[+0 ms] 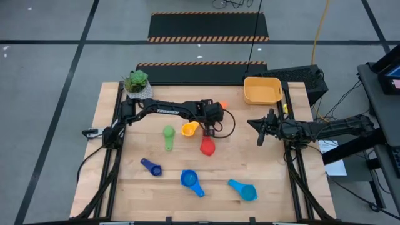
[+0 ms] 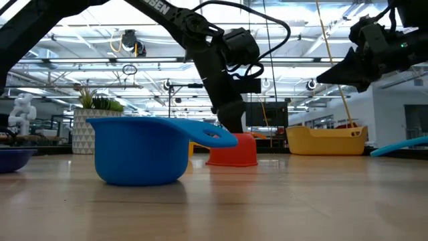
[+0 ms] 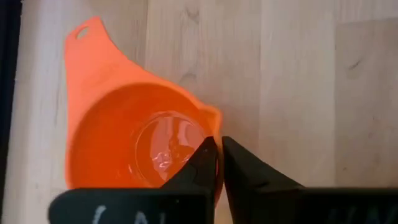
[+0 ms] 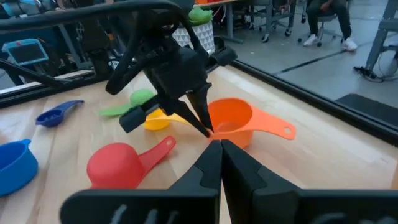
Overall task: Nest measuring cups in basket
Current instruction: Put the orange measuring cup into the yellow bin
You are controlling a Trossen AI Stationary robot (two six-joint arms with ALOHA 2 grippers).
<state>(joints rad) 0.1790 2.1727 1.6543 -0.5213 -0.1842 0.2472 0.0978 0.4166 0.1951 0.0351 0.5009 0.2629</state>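
Observation:
The orange measuring cup (image 4: 233,118) stands upright on the table, its flat handle (image 4: 277,130) toward the far edge. My left gripper (image 3: 219,142) comes down on it and is shut on its rim. In the high view the left wrist hides the bowl, and only the orange handle tip (image 1: 224,103) shows. Yellow (image 1: 189,129), green (image 1: 169,134) and red (image 1: 207,147) cups lie close by. Dark blue (image 1: 151,166), blue (image 1: 190,180) and light blue (image 1: 244,189) cups lie nearer the front. The yellow-orange basket (image 1: 262,90) stands at the far right. My right gripper (image 1: 257,128) hovers shut at the right. My left gripper pinches the orange cup's rim (image 3: 216,124) on the side opposite its handle, one finger (image 3: 199,165) inside the bowl and one (image 3: 245,168) outside. The fingers slant down from above. The cup stands upright with its bottom on the table.
A white pot with a green plant (image 1: 136,81) stands at the far left corner. The red cup (image 2: 231,150) lies bottom up just in front of the left gripper. Bare wood lies between the orange cup and the basket.

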